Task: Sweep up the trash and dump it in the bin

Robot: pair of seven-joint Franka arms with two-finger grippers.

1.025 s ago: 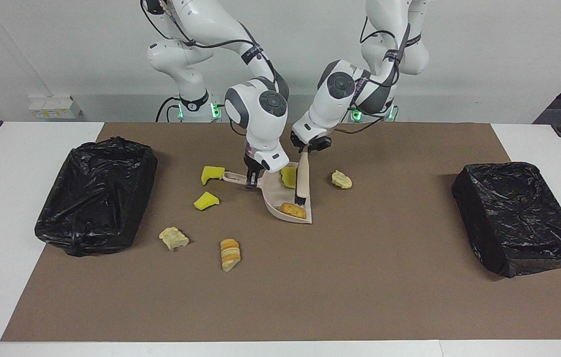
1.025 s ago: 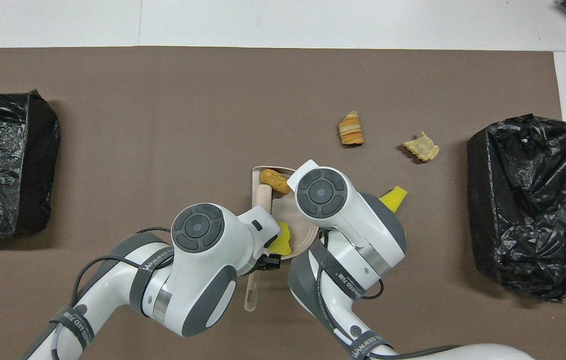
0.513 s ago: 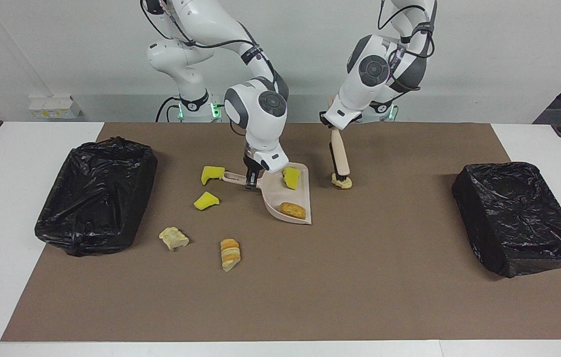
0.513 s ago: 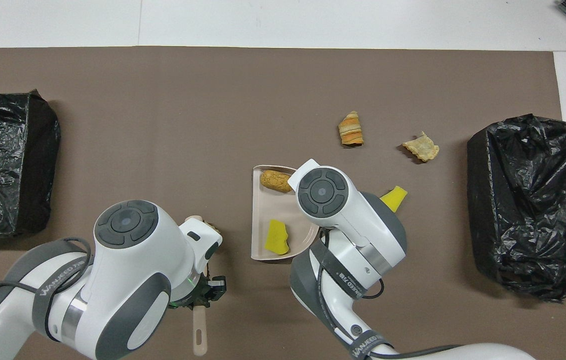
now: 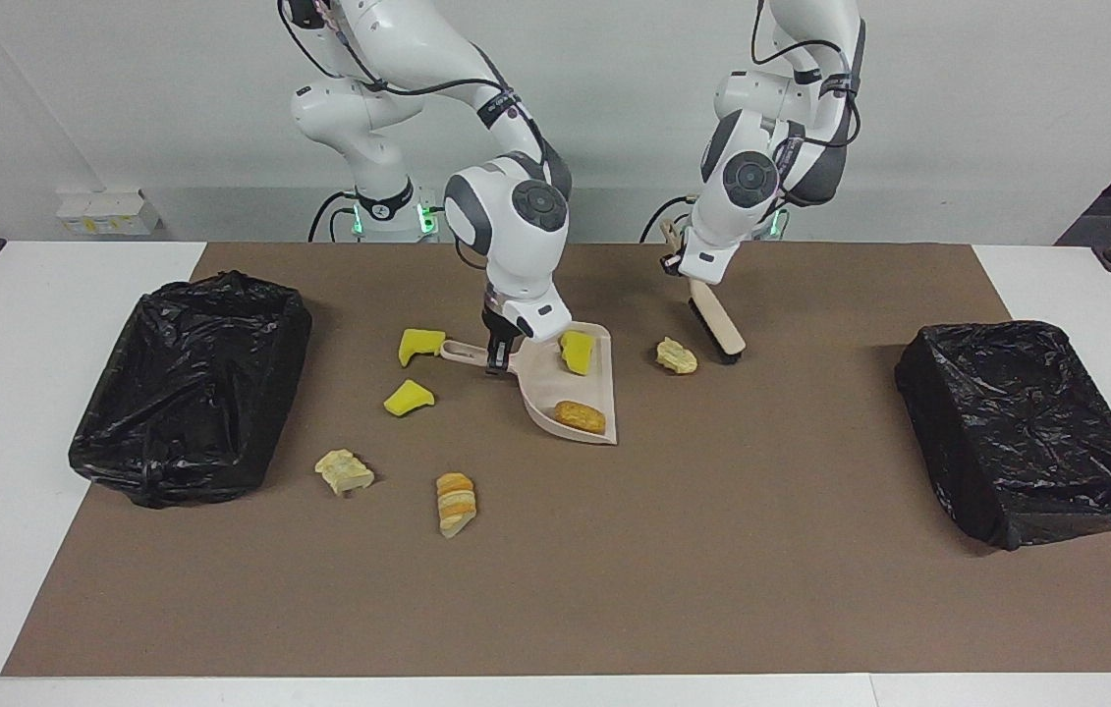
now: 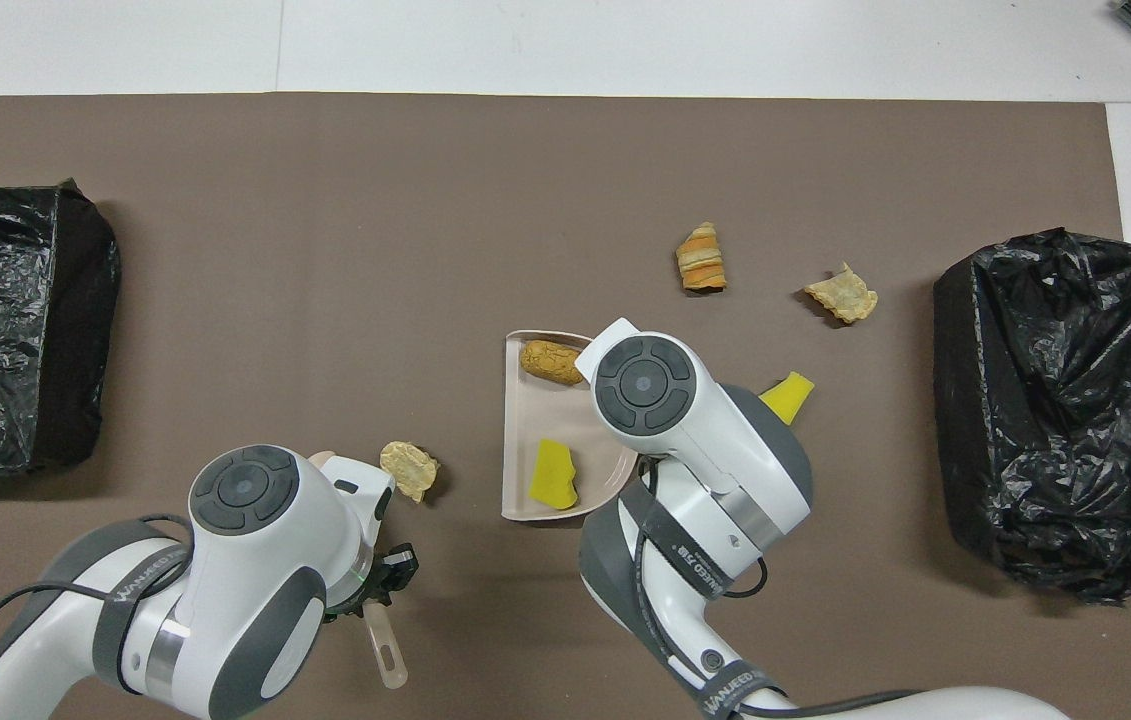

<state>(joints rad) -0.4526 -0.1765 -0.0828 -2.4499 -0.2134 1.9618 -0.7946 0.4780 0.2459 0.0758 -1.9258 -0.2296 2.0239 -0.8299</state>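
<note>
So here's the setup: the left gripper (image 5: 683, 257) is clamped on the handle of the brush (image 5: 715, 329), which slants down so the black bristles sit on the mat just beside a pale tan scrap (image 5: 676, 355), on the side toward the left arm's end of the table. The dustpan (image 5: 570, 388) lies on the opposite flank of that scrap, toward the right arm's end, its open straight edge facing it. So scrap, brush and pan line up along the table's length, and my guess is one short push by the left arm away from its own end would carry the scrap straight into the pan.

The right gripper (image 5: 495, 355) is pinched on the dustpan's handle, pinning it flat. Already in the pan: a yellow chunk (image 5: 575, 351) and an orange-brown lump (image 5: 581, 416).

The remaining pieces are loose on the mat: two yellow pieces (image 5: 419, 345) (image 5: 408, 398) by the pan's handle, plus a pale lump (image 5: 344, 471) and a striped orange one (image 5: 456, 503) farther from the robots. The nearest bin (image 5: 190, 383) is at the right arm's end; another bin (image 5: 1027, 427) is at the left arm's end.
</note>
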